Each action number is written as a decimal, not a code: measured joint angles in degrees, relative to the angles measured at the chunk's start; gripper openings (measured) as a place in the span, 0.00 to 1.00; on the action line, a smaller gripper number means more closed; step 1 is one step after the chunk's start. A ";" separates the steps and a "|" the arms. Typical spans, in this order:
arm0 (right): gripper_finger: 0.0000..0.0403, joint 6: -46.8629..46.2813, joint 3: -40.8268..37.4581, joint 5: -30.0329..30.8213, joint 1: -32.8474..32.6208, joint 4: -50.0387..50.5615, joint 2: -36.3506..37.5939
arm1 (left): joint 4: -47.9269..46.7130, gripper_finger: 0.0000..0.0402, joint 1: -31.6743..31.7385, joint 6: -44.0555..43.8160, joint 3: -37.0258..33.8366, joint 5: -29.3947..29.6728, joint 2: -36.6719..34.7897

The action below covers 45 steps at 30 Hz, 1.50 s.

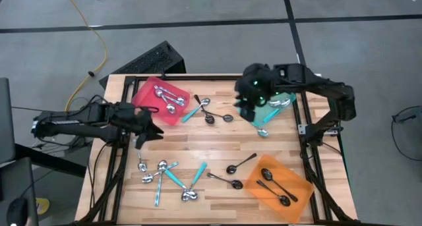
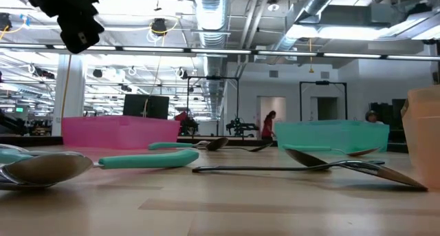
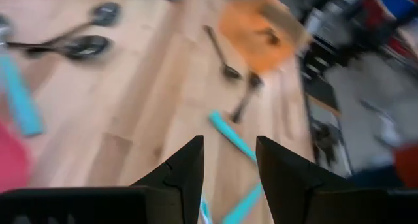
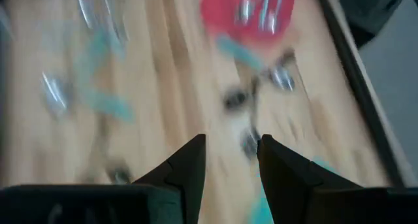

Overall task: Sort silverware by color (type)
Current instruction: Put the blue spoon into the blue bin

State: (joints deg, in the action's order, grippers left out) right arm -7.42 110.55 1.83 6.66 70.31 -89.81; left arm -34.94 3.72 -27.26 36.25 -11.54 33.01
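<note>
Silverware lies scattered on the wooden table. Shiny silver spoons lie in the red tray, black spoons in the orange tray. A loose cluster of silver and teal-handled spoons lies at the near left. Two black spoons lie near the orange tray, and more spoons lie beside the red tray. My left gripper hovers open over the table's left part, its fingers empty. My right gripper hangs open above the far right by the teal tray, with nothing between its fingers.
A teal-handled spoon lies just off the teal tray's near edge. Bare wood lies in the table's middle. A black frame borders the table's sides. A black box sits beyond the far edge.
</note>
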 joint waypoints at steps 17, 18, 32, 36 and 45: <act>0.40 -12.06 17.43 -8.29 6.70 -3.02 0.95 | -2.14 0.31 -0.34 -24.04 0.00 13.01 0.73; 0.40 -11.36 17.43 -6.85 6.26 -1.38 1.23 | -1.97 0.31 -0.34 -24.79 0.01 13.61 0.80; 0.40 -7.92 17.52 -8.70 -2.42 -3.98 2.19 | -1.22 0.31 -0.32 -21.30 0.02 16.80 3.76; 0.40 -5.72 17.47 -1.41 -2.85 2.95 1.39 | -0.81 0.31 -0.32 -15.75 0.00 16.74 3.75; 0.40 -8.72 6.06 1.81 -7.97 16.18 2.13 | 2.54 0.31 -0.63 -0.36 0.00 13.92 4.63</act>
State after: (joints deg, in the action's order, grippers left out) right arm -16.15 116.62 3.64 -1.31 86.48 -87.68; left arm -32.40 3.08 -27.62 36.25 2.38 37.65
